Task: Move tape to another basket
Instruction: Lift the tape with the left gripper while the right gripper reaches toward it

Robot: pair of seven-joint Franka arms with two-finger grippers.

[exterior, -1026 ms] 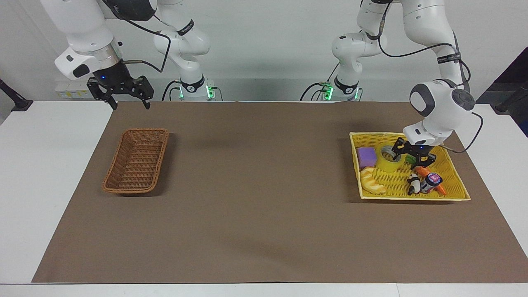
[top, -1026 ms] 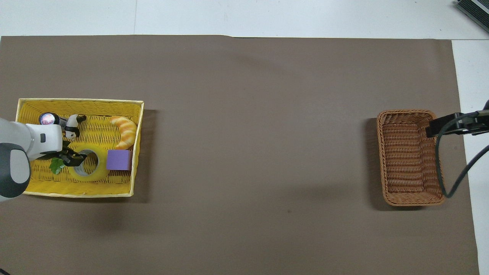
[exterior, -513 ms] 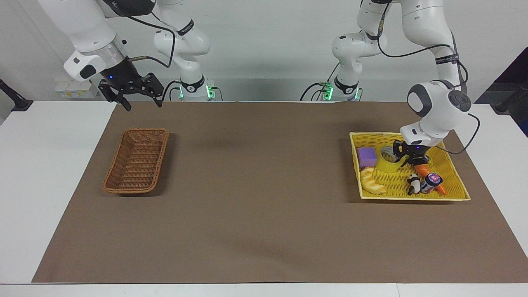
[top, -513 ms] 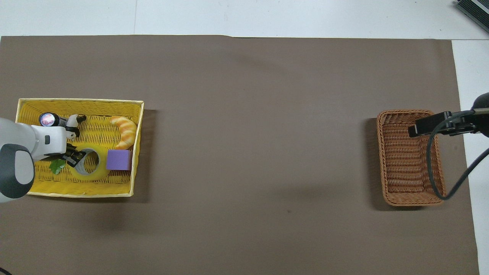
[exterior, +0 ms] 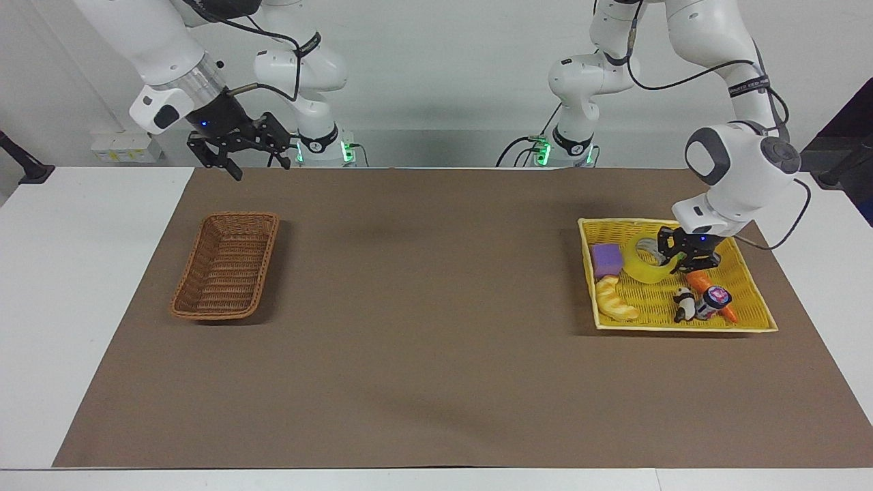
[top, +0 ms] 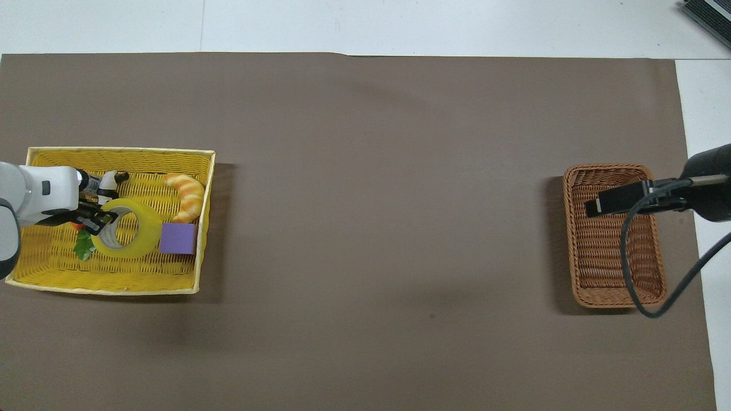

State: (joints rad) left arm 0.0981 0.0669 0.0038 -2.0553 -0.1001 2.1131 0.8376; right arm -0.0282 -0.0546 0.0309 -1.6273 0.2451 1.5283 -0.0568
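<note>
The tape [exterior: 644, 271] [top: 145, 228], a yellow roll with a pale core, hangs tilted just above the floor of the yellow mesh basket [exterior: 750, 300] [top: 114, 151] at the left arm's end of the table. My left gripper [exterior: 685, 258] [top: 98, 220] is shut on the roll's wall, one finger inside the core. The brown wicker basket [exterior: 227, 264] [top: 614, 251] lies empty at the right arm's end. My right gripper [exterior: 260, 164] [top: 605, 204] hangs open high in the air, and from above it covers part of the wicker basket.
In the yellow basket lie a purple cube [exterior: 605, 259] [top: 178, 238] beside the tape, a croissant [exterior: 616, 300] [top: 185, 194], a panda figure [exterior: 683, 305], a carrot [exterior: 702, 283] and a purple-lidded can [exterior: 716, 296]. A brown mat [exterior: 436, 307] covers the table between the baskets.
The left gripper closed on the tape and raised it, tipping the roll up. The right gripper swung from the table's end to over the wicker basket.
</note>
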